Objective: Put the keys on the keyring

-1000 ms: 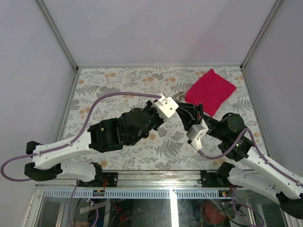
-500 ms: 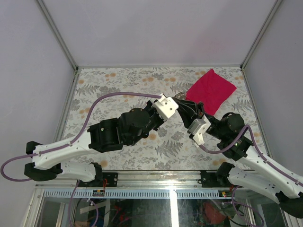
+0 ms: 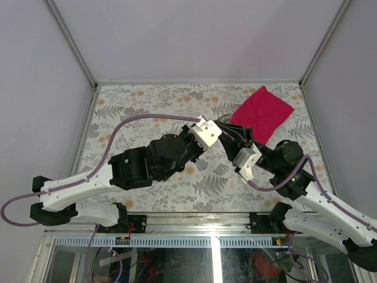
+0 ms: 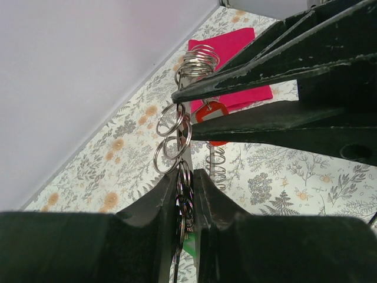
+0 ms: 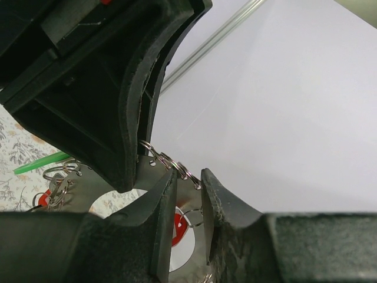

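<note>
My left gripper [image 4: 186,175] is shut on a bunch of linked steel rings, the keyring [image 4: 185,203], held above the table. More rings [image 4: 171,133] chain upward along a thin metal plate to a wire coil [image 4: 198,58]. A red key [image 4: 211,111] hangs by that plate; in the right wrist view the red key [image 5: 179,229] shows through the plate's hole. My right gripper [image 5: 189,175] is open, its fingers either side of the plate's ringed edge [image 5: 172,163]. In the top view both grippers meet tip to tip, left gripper [image 3: 216,126], right gripper [image 3: 227,128].
A red cloth [image 3: 263,113] lies on the floral table [image 3: 147,106] at the back right, just beyond the grippers. A small green tag [image 5: 41,164] hangs below the left fingers. Grey walls close in the table on three sides.
My right gripper's jaws have come apart from shut, and its wrist has edged slightly toward the left gripper. The left arm holds still with the rings.
</note>
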`<state>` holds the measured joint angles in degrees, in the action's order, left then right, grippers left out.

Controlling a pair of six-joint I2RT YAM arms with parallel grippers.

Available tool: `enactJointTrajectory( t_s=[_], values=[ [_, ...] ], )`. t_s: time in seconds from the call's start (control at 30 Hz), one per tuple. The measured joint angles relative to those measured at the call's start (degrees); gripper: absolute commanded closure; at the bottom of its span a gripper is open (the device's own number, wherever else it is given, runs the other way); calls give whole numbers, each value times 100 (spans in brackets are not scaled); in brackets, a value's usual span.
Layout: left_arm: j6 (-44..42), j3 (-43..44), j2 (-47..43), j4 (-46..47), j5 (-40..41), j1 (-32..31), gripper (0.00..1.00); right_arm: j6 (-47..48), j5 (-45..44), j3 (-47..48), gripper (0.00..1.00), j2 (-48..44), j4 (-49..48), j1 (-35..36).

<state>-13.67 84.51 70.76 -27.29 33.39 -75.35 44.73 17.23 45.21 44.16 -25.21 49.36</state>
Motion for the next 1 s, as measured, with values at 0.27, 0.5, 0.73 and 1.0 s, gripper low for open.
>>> enactJointTrajectory(
  t_s=[0.27, 0.5, 0.73, 1.0],
  values=[
    [2, 4, 9, -42, -2, 0, 100, 181, 39, 39, 68, -2, 149, 0],
    [2, 83, 42, -118, -7, -4, 100, 472, 179, 133, 64, -15, 466, 0],
    [-55, 107, 44, -243, -111, -28, 100, 713, 245, 420, 64, -13, 1093, 0],
    [-986, 142, 205, -592, 570, -256, 100, 841, 232, 527, 64, -131, 1631, 0]
  ],
)
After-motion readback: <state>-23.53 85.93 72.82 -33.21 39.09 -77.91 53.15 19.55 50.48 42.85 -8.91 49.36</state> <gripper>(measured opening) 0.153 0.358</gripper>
